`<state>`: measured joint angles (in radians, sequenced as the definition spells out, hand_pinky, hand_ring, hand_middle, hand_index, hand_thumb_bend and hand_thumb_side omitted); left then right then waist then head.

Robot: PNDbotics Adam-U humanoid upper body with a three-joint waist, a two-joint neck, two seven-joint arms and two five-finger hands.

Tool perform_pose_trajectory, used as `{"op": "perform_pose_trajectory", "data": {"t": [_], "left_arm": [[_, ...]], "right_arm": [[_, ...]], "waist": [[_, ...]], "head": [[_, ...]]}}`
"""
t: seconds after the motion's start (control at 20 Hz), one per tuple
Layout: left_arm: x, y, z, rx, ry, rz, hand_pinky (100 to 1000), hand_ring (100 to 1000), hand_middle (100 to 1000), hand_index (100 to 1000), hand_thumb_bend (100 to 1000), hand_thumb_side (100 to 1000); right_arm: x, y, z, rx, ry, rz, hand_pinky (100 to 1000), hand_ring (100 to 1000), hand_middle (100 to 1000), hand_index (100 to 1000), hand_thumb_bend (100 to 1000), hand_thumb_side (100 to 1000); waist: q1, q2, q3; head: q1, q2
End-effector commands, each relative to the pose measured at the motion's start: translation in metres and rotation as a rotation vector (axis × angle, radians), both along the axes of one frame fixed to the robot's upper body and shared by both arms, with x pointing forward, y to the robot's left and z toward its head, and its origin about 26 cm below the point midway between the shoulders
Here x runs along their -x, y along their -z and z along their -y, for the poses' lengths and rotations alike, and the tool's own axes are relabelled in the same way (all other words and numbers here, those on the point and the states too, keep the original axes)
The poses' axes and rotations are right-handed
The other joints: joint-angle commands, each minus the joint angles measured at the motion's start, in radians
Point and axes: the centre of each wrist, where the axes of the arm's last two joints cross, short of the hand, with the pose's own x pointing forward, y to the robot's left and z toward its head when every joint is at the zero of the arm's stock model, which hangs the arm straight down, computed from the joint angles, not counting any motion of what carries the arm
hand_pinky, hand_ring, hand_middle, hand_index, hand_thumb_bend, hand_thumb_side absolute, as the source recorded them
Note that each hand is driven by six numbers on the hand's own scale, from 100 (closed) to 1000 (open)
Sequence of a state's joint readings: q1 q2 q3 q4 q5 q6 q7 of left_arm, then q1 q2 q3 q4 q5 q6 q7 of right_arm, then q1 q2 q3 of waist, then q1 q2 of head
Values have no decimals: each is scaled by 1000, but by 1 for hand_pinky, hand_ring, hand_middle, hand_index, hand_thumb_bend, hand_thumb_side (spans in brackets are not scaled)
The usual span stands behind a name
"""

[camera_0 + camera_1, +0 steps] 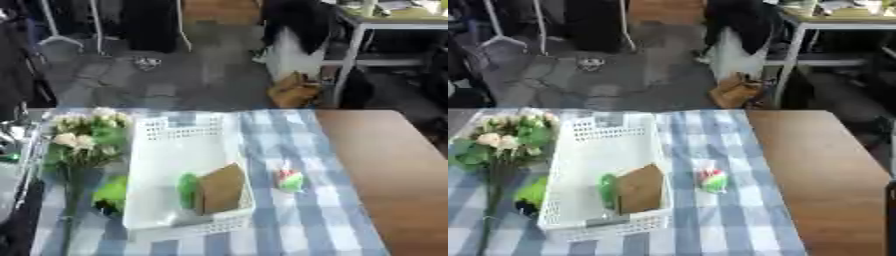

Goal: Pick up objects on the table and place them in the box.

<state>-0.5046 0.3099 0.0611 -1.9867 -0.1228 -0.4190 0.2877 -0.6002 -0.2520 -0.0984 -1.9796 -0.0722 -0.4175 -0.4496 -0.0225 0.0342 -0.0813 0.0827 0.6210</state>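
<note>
Neither hand in view, state unknown. White box (pixel 166 150) holds brown item (pixel 223 187) and green item (pixel 187 190); small packet (pixel 290 180) on bench (pixel 385 165) beside it.

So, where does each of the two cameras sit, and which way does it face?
Left eye view: sits in the robot's head, faces down and forward at the white basket on the checked cloth; neither hand shows.
Right eye view: same head, just to the right, facing the same way; neither hand shows.
Shared: both show the basket, the flowers to its left, the small red and green packet to its right, and the floor beyond the table.
</note>
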Motion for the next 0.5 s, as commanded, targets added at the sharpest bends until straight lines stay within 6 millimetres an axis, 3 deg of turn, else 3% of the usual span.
{"op": "perform_pose_trajectory", "data": {"t": [0.05, 0.5], "left_arm": [[3, -10, -1, -18, 0, 34, 773, 988, 952, 1000, 100, 841], [3, -10, -1, -18, 0, 35, 773, 989, 952, 1000, 100, 841]], "right_arm": [[5, -9, 1, 5, -3, 36, 795, 806, 784, 794, 100, 1000], [5, -9, 1, 2, -2, 34, 795, 807, 783, 794, 100, 999]], "waist": [[6, 1, 0], [6, 0, 1]], "head": [[1, -8], [-5, -6]]}}
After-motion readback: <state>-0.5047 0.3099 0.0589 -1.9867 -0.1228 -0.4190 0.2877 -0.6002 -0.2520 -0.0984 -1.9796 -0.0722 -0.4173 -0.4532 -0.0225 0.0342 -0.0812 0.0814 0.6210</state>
